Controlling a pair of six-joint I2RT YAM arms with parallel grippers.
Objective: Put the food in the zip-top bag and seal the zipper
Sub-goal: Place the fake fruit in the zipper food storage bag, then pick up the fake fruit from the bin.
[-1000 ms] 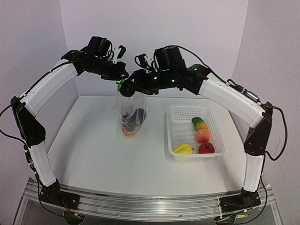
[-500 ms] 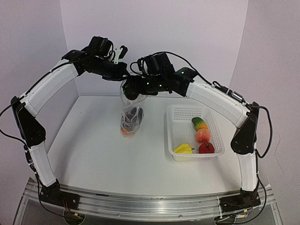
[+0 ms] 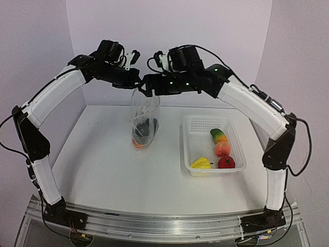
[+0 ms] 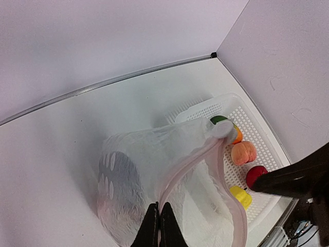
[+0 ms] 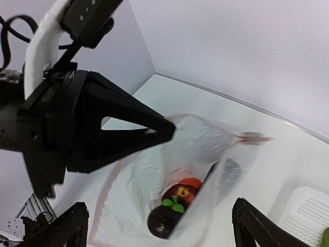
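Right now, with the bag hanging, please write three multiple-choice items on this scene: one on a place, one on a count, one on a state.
1. The yellow pepper lies in the white basket at its: A near-left corner; B far-right corner; C far-left corner.
2. Foods in the basket: A two; B three; C four.
3. The right pincer is: A shut on a fruit; B open and empty; C shut, empty.
Key: 1 A, it sits left of the red apple at the near wall. 2 C, mango, peach, apple, pepper. 3 B, its jaws stand wide apart above the zip-top bag.
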